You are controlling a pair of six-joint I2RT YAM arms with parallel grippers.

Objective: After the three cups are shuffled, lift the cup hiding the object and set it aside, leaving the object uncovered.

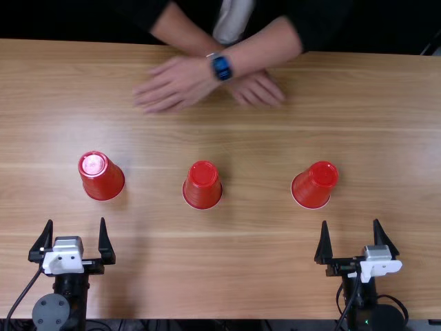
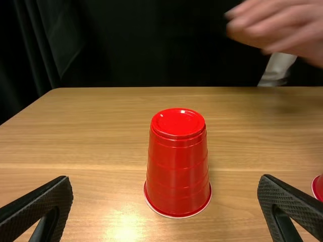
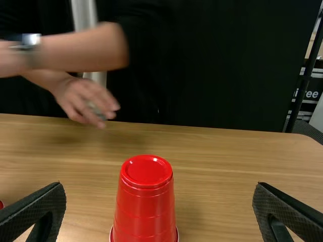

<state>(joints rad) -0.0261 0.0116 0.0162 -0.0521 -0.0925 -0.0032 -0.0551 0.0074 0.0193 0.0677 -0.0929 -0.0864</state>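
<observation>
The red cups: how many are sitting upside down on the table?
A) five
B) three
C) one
B: three stand in a row, bottoms up: the left cup, the middle cup and the right cup.

The upturned red plastic cup at 9 o'clock [image 1: 101, 176], the middle cup [image 1: 202, 185] and the cup at 3 o'clock [image 1: 315, 185] are each concealing whatever is lying beneath; which one is covering the object cannot be told. The person's crossed forearms [image 1: 275, 43] are running off past 12 o'clock. From the left wrist, the person's hand [image 2: 277, 27] is smearing into blur.
</observation>
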